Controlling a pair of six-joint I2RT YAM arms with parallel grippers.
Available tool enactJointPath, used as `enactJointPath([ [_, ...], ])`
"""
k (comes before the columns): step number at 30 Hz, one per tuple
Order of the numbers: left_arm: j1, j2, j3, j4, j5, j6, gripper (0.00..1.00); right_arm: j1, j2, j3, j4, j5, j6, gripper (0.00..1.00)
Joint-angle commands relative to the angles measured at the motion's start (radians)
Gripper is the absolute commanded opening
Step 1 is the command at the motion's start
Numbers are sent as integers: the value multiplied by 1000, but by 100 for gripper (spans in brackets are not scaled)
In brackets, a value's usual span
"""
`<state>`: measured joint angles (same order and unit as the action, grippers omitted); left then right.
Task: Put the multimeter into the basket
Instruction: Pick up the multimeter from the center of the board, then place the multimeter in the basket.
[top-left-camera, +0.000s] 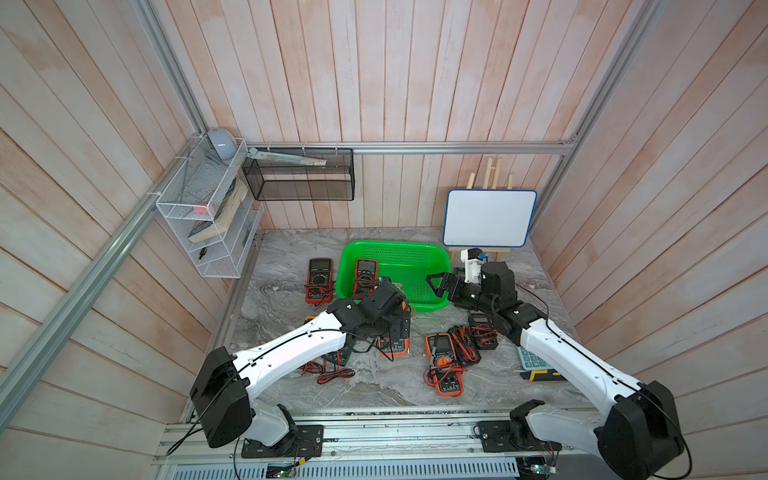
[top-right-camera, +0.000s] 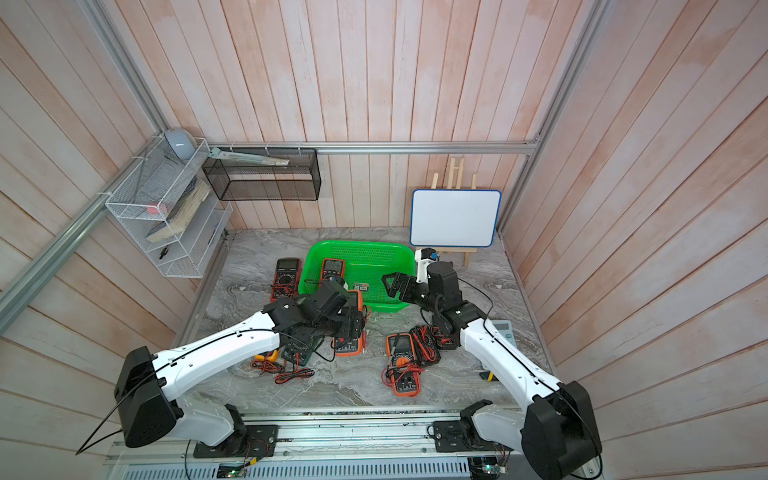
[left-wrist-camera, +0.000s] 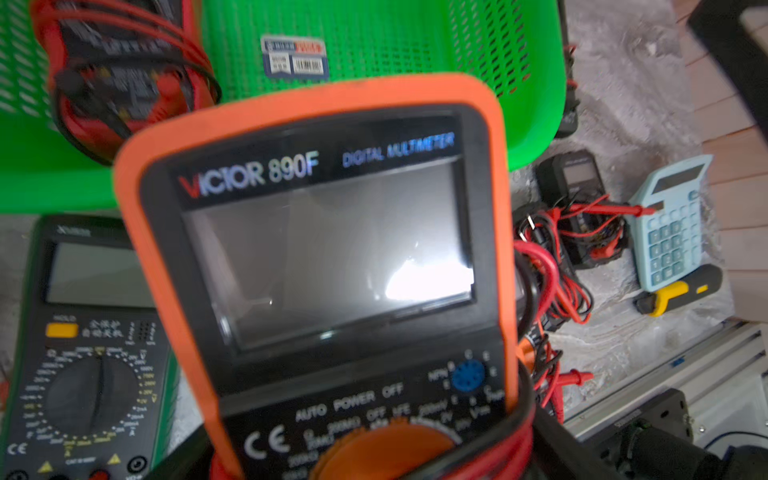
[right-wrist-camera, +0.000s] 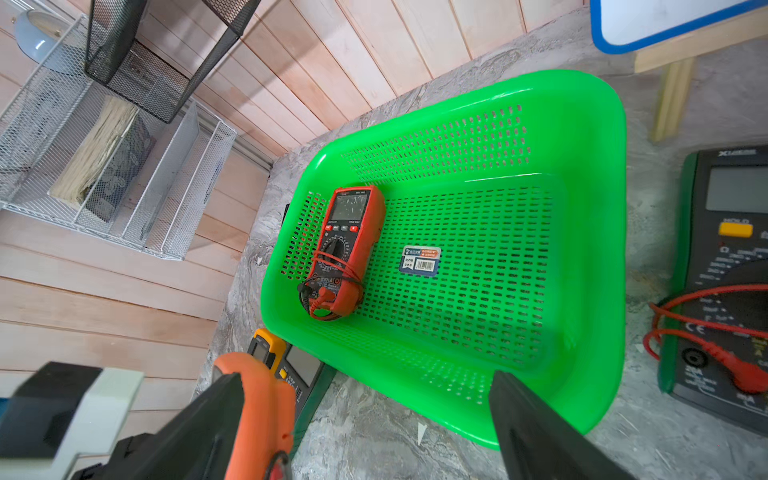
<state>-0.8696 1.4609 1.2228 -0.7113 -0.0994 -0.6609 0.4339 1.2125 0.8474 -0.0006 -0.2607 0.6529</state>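
Centre-left of a top view: orange multimeter (left-wrist-camera: 324, 249), clamped by the left fingers (top-left-camera: 402, 329), raised at the middle of the basket's lower rim. Centre: basket, one red meter (right-wrist-camera: 345, 249) already lodged in its left part. Right: right fingers (right-wrist-camera: 536, 428), spread and empty, above the right rim. Advised: rim to be cleared fully, leads (left-wrist-camera: 519, 449) kept gathered, release made low over bare mesh.

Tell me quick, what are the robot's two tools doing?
Left tool: holding the orange multimeter.
Right tool: open, empty.
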Motion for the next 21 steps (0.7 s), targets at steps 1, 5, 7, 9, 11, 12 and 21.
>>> enactJointPath([
  [1,60,-22,90,65,-38,82,0,-13,20,42,7,-5,11,98],
  [5,131,44,197,113,-24,137,0,-23,29,51,1,13,5,98],
  [7,160,90,257,130,-22,163,0,-26,31,54,-10,30,-6,98],
  [9,186,153,333,135,-14,196,0,-26,35,54,-23,46,-18,98],
  [11,203,215,405,126,-15,221,0,-27,39,49,-34,57,-32,98],
  [12,210,248,439,122,-13,235,0,-26,42,47,-38,61,-38,98],
  [21,260,489,656,48,19,307,0,-7,68,44,-44,62,-90,98],
])
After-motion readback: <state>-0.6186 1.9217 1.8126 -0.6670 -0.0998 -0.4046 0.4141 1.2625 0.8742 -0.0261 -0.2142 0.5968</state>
